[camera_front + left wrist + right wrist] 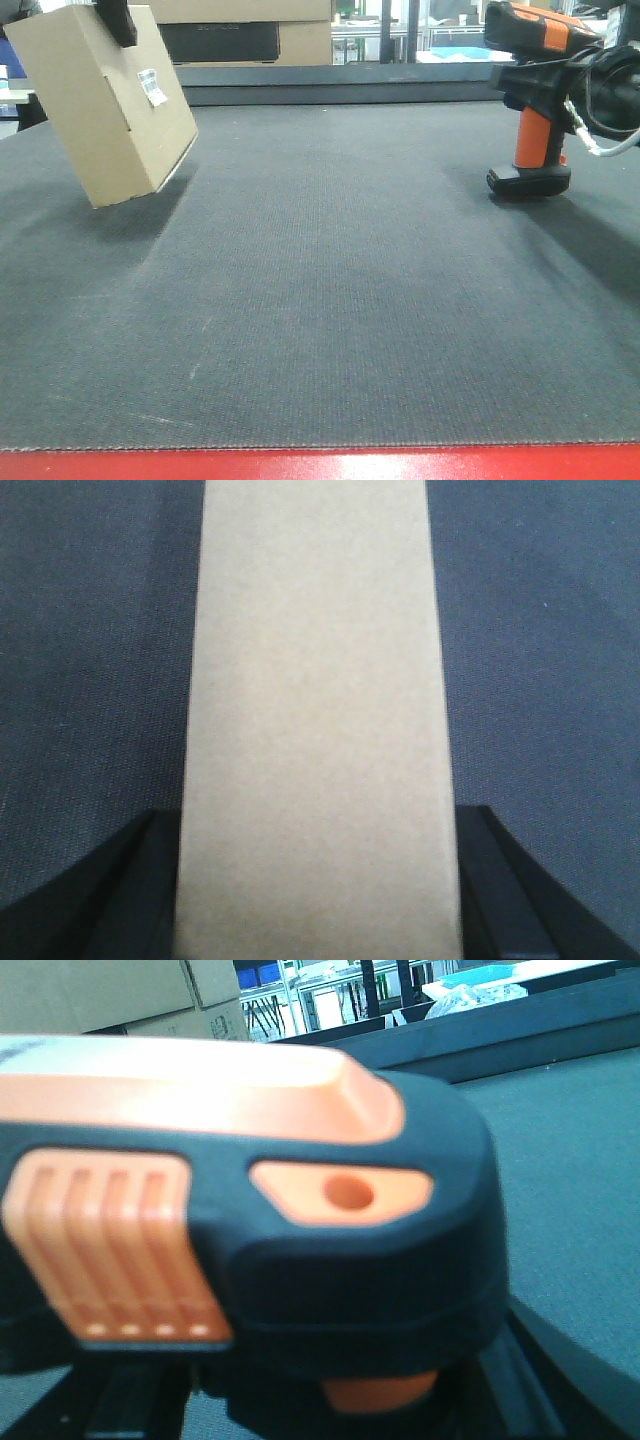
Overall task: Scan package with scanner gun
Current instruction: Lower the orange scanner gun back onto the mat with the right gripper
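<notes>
The small plain brown cardboard package (pixel 100 105), a flat rectangular box, hung tilted above the far left of the dark grey woven table mat (pixel 330 300), its lower corner just clear of the mat and its shadow beneath it. I judged it light and stiff, with dry, slightly grippy card that would dent if squeezed hard, so the sound hold was across its narrow thickness near the top edge, where my left gripper (pixel 118 22) had it. In the left wrist view my two black fingers (pixel 120 900) were pressed against either side of the box, clenched on it. Its broad face carried a small white barcode label (pixel 152 87) near the upper right, turned toward the middle of the table. Well apart, at the far right, the orange and black pistol-shaped scanner gun (pixel 535 95) stood with its flat black base (pixel 528 181) apparently resting on the mat. I judged it heavier, of hard, smooth plastic, and best held around the head or the orange handle. My right gripper (pixel 600 95) was around the top of its handle, just below the head; I could not tell whether those fingers had clamped it. Large cardboard boxes (pixel 240 30) with a dark panel sat beyond the table.
</notes>
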You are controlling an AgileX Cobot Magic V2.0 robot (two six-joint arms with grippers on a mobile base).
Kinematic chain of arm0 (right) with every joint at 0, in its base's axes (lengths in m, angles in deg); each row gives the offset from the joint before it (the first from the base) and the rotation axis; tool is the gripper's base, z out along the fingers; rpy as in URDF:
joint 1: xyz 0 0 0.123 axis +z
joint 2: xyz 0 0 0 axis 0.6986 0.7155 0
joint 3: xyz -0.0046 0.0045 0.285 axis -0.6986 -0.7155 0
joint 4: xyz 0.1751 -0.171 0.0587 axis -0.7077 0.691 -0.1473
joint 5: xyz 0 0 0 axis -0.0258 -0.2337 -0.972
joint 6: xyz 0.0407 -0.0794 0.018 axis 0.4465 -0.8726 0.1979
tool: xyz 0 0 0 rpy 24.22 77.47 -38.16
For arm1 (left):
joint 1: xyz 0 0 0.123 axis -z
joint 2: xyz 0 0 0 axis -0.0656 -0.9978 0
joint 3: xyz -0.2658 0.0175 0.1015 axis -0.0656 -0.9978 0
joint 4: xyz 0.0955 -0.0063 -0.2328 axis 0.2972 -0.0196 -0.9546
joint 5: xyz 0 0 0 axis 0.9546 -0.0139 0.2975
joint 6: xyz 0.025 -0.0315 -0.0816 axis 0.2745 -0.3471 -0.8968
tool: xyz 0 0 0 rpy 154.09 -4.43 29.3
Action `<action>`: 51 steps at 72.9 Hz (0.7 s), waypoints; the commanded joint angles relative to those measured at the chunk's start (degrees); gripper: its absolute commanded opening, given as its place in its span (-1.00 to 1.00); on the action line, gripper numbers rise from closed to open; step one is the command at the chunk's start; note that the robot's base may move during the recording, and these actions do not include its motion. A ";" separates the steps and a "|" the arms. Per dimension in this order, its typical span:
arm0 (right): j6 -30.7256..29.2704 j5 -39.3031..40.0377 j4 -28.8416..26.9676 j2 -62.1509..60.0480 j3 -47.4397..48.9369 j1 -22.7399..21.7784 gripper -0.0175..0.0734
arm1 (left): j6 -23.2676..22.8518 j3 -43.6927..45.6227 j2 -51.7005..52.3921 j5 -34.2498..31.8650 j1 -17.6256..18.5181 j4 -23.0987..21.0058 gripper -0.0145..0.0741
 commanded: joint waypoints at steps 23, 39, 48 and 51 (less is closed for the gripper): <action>0.02 0.26 -0.27 -0.40 0.16 -0.31 0.16 | 0.10 0.51 0.55 -1.76 0.02 -0.19 -0.92; 0.02 -2.33 -0.38 -0.40 0.16 -0.31 0.48 | 0.10 0.51 0.55 -1.76 0.02 -0.19 -0.92; 0.02 -4.60 -0.38 -0.40 0.16 -0.31 0.61 | 0.21 0.51 0.55 -1.76 0.02 -0.19 -0.92; 0.02 -5.80 -0.38 -0.40 0.16 -0.31 0.62 | 0.18 0.51 0.55 -1.76 0.02 -0.08 -0.92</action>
